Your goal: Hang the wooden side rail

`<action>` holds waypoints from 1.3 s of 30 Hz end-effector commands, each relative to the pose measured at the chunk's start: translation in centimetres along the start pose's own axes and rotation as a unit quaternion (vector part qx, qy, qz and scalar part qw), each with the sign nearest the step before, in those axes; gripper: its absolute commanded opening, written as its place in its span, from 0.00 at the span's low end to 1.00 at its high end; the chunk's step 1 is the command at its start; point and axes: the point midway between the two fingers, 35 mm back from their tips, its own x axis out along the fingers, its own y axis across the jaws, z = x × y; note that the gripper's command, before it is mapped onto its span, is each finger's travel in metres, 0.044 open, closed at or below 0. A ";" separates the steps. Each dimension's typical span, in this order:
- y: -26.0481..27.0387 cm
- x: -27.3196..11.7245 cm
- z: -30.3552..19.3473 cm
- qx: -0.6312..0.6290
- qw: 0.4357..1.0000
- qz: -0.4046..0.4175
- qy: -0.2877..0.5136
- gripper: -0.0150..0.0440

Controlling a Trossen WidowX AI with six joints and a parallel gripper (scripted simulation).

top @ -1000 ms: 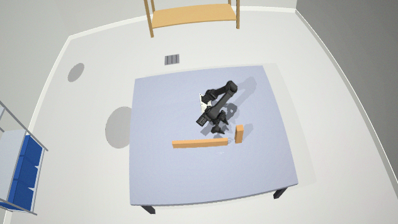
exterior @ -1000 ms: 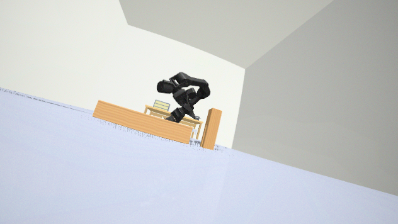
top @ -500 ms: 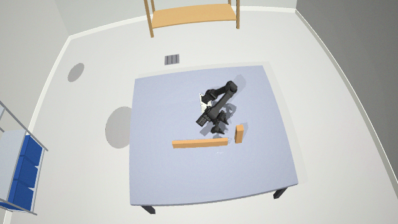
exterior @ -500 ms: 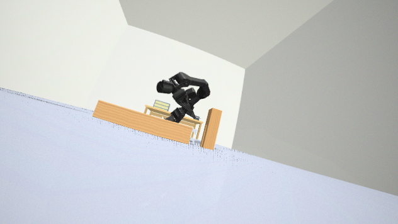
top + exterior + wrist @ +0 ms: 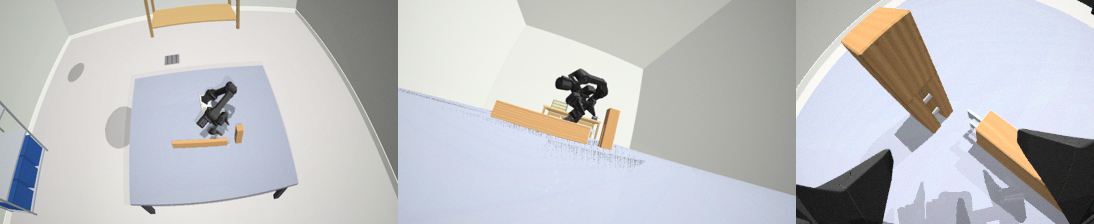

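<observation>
The wooden side rail [image 5: 199, 143] [image 5: 543, 123] [image 5: 1008, 144] lies flat on the blue-grey table [image 5: 189, 182] [image 5: 524, 189] [image 5: 1016, 43]. Its two steel hooks [image 5: 230, 140] [image 5: 972, 120] point at the headboard post [image 5: 239, 133] [image 5: 609, 128] [image 5: 903, 63] and stop a short gap away from it. The post stands upright, with its slot [image 5: 932, 103] low on the side that faces the rail. My gripper [image 5: 215, 131] [image 5: 574, 119] [image 5: 957, 146] is open and empty. It hangs just behind the rail's hooked end, low over the table, with both fingers behind the rail.
A wooden shelf unit [image 5: 192, 14] stands on the floor at the far wall. A rack with blue bins [image 5: 22, 167] is at the left. A floor vent [image 5: 171, 59] lies behind the table.
</observation>
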 end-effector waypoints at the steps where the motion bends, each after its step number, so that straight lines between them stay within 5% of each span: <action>1: -0.6 0.0 -0.2 0.125 0.991 -0.001 0.041 1.00; 18: -3.1 -1.0 -0.2 0.534 0.826 -0.112 0.143 1.00; 39: -6.9 -3.6 0.9 0.848 0.399 -0.347 0.047 1.00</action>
